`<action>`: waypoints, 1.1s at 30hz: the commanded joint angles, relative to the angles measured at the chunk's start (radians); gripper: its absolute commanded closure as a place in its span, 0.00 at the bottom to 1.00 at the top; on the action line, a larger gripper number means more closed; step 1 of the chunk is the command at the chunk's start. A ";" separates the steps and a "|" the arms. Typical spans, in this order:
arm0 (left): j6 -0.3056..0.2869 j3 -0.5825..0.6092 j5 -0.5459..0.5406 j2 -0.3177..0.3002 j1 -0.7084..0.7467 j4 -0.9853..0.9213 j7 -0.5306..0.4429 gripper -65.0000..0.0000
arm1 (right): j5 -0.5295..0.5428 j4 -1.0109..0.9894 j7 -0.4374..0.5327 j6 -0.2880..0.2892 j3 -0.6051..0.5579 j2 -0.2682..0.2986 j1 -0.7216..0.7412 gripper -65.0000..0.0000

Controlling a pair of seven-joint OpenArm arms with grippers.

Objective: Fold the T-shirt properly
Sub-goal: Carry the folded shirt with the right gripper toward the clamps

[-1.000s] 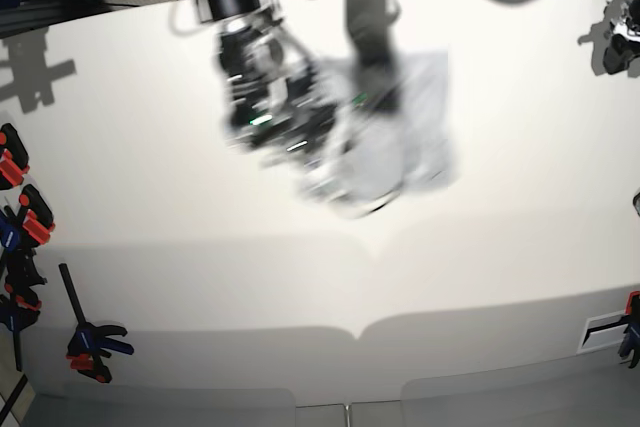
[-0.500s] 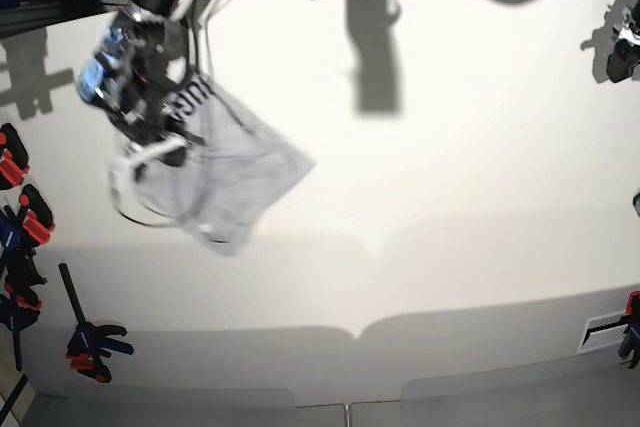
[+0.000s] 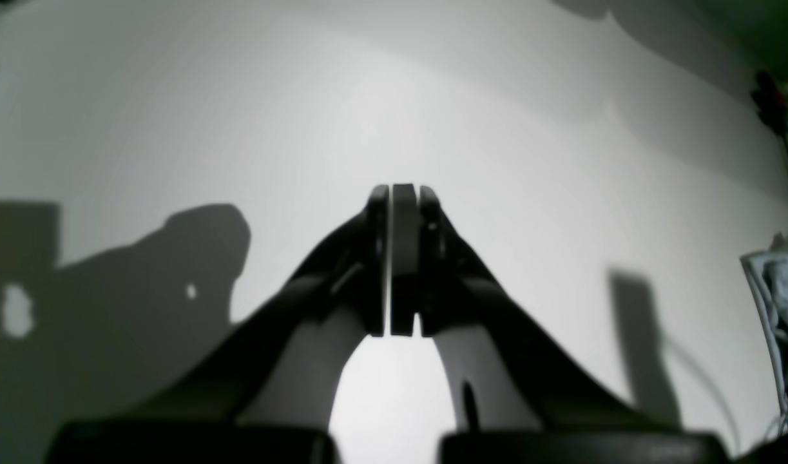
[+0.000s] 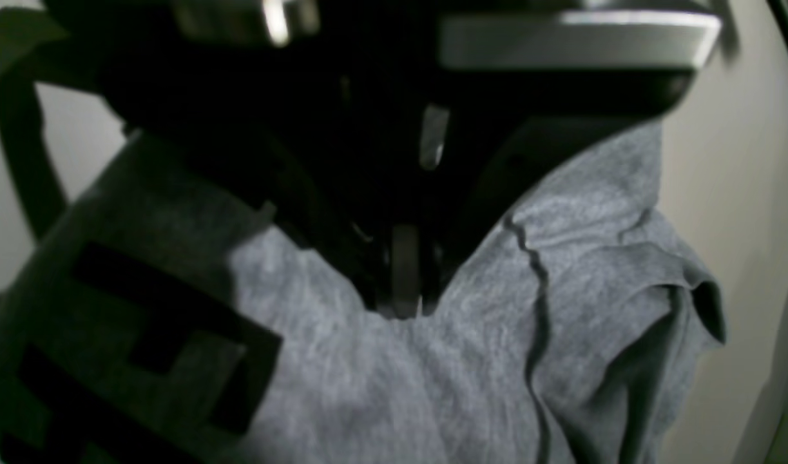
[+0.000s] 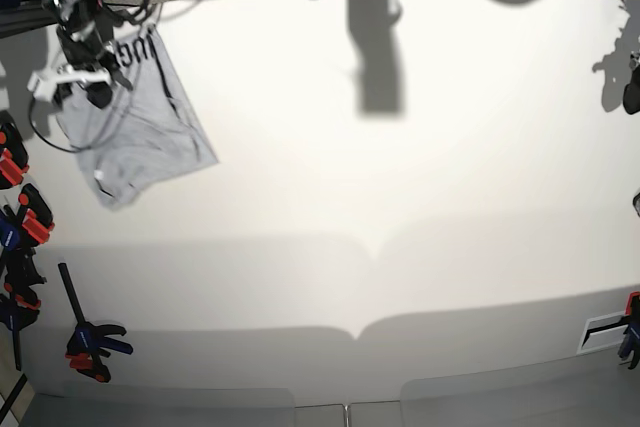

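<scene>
The light grey T-shirt (image 5: pixel 140 137) hangs bunched at the back left corner of the white table (image 5: pixel 400 197), with black lettering showing near its top. My right gripper (image 5: pixel 98 65) is above it, shut on the cloth. In the right wrist view its closed fingertips (image 4: pixel 403 303) pinch a fold of the T-shirt (image 4: pixel 445 380), and black block letters show at the lower left. In the left wrist view my left gripper (image 3: pixel 403 190) is shut with nothing between its fingers, hovering over the bare table (image 3: pixel 497 129). It is far from the shirt.
Orange-and-black clamps (image 5: pixel 22 217) line the table's left edge, and another clamp (image 5: pixel 92 345) lies near the front left. A further clamp (image 5: pixel 630 332) sits at the front right edge. White cables (image 3: pixel 777 303) show at the right of the left wrist view.
My right arm has swung from the middle of the table to the back left corner, carrying the T-shirt. The shirt now hangs higher and more spread out.
</scene>
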 commanded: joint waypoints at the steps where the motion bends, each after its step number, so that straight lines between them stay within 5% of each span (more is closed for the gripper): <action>1: -0.007 -0.008 -0.040 -0.025 0.000 0.014 -0.009 1.00 | -0.229 -0.029 -0.156 -0.117 0.031 -0.004 -0.056 1.00; 8: -0.007 -0.008 -0.089 -0.025 0.000 0.014 0.020 1.00 | -0.099 -0.029 -0.145 -0.116 0.179 -0.003 -0.072 1.00; 18: -0.007 -0.008 -0.099 -0.025 0.000 0.014 0.028 1.00 | 0.080 -0.021 -0.088 -0.112 0.185 -0.003 -0.014 1.00; 33: -0.007 -0.009 -0.099 -0.025 0.003 0.014 0.035 1.00 | 0.084 0.181 -0.092 -0.102 0.166 -0.003 0.027 1.00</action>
